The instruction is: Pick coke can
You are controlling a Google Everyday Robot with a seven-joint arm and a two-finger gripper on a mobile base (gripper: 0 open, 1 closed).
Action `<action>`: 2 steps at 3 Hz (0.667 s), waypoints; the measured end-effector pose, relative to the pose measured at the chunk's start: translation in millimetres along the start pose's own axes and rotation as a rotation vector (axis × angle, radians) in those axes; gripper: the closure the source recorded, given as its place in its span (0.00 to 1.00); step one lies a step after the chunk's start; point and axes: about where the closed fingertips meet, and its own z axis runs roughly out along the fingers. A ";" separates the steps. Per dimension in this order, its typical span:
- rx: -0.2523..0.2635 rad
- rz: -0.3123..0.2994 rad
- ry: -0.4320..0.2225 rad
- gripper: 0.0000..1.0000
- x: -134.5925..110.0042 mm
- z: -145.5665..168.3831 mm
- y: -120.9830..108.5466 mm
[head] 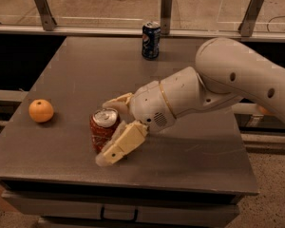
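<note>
Observed: the coke can (99, 129) stands upright on the bench (85, 70), toward the near edge and left of centre. Its silver top is visible and its red body is partly covered by the robot's near finger.

The tool (105, 133) is down at can height, reached in from the right by the arm (228, 80). Its fingers are apart and straddle the can. One finger (118, 100) lies along the far side and the other (126, 141) slants across the near right side, with its tip close to the bench surface. I cannot confirm firm contact on either side, and the can shows no tilt or lift.

Other items: an orange (41, 110) sits well apart to the left, and a blue Pepsi can (151, 39) stands well apart at the far edge. Neither obstructs the work.

Assessment: the step in hand is the end of the approach, with the can bracketed but not yet gripped. The next move calls for bringing the fingers together squarely on the can's sides. The lift should be straight up, without nudging the can over or dragging the near fingertip along the bench.
</note>
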 end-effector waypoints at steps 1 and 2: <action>-0.034 0.017 -0.058 0.41 -6.6 20.9 7.7; -0.043 0.031 -0.091 0.64 -11.7 30.8 7.6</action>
